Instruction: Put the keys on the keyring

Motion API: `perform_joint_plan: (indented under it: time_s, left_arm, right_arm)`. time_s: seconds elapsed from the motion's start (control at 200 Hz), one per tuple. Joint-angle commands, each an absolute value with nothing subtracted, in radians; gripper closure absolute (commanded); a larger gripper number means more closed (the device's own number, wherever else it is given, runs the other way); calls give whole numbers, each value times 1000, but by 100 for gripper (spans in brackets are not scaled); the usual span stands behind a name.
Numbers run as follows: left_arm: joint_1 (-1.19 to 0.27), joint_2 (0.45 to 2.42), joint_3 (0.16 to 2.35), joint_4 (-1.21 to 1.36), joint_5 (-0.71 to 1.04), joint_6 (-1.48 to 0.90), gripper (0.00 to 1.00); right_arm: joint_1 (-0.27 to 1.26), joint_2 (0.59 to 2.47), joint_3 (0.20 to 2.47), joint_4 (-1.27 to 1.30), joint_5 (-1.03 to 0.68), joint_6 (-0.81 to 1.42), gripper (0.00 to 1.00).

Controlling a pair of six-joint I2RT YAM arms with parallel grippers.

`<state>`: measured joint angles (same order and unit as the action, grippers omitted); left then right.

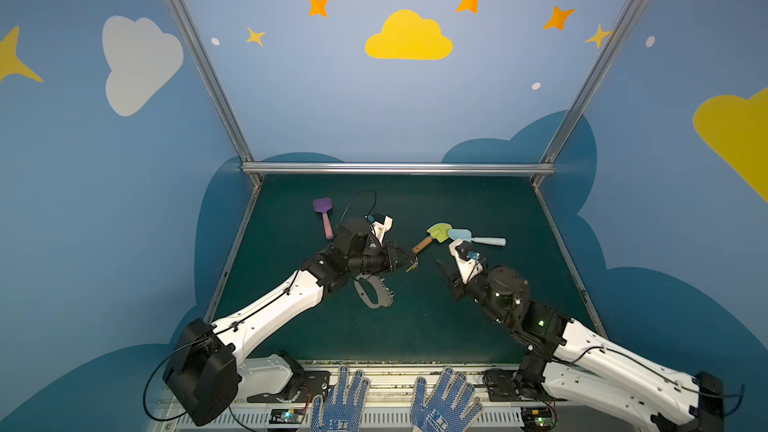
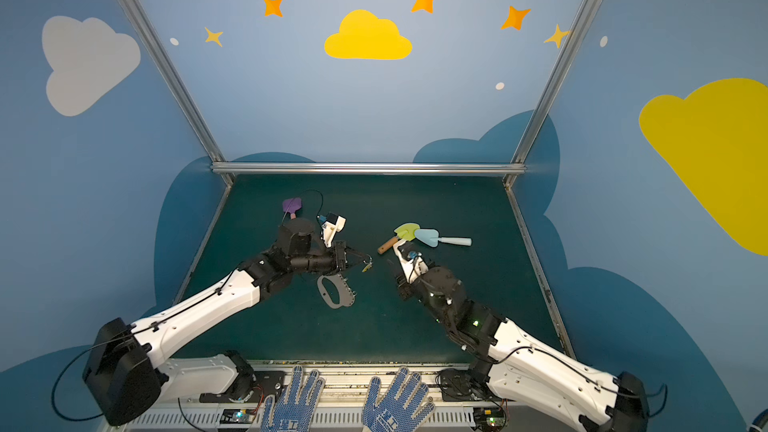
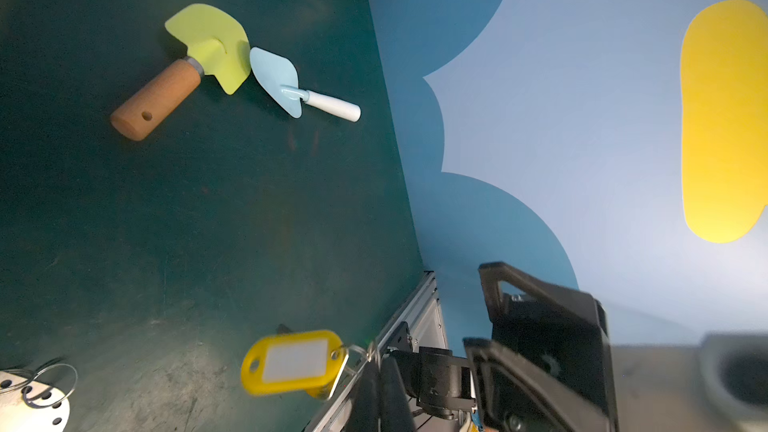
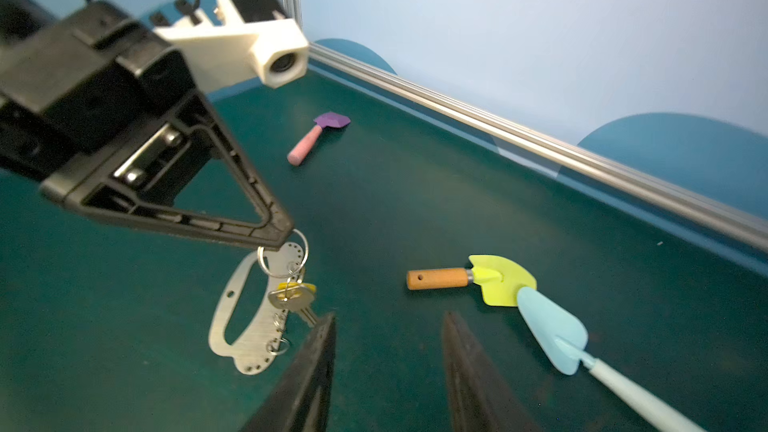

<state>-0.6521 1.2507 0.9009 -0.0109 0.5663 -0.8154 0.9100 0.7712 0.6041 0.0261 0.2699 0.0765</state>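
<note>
The keys (image 4: 291,295), a silver key and a yellow tag (image 3: 295,361) on a small ring, hang in the air from my left gripper (image 4: 286,236), which is shut on that ring. In both top views the bunch (image 1: 411,268) dangles right of the keyring (image 1: 380,300), a flat grey oval plate lying on the green mat under the left wrist. The plate (image 4: 249,353) shows its oblong cut-out, edge holes and little rings. My right gripper (image 4: 388,315) stands open and empty just right of the keys, well above the mat.
A yellow-green shovel with an orange handle (image 1: 436,234) and a light blue trowel (image 1: 469,236) lie touching behind the right gripper. A purple shovel with a pink handle (image 1: 323,211) lies at the back left. Two blue gloves (image 1: 345,401) rest at the front edge.
</note>
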Motion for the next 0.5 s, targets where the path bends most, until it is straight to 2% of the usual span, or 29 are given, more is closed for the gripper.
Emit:
perform_joint_plan:
  time_s: [0.0,0.18,0.28,0.365,0.496]
  left_arm:
    - [-646,1227,907,25,570,-802,96]
    - [-646,1218,883,93,595,-831,96]
    - [-646,1204,865,127,602,-839,96]
    - [-646,1198,859,143,616,-845,96]
    - [-646,1190,853,181,649,-847,96]
  right_arm:
    - [780,761,614,27,-125,402,56]
    - [607,882,621,222,-566,647,62]
    - [555,959,624,375,-741,765,60]
    - [529,1014,643,423,-829,826,55]
    - [514,1055,646,493,-894,873,54]
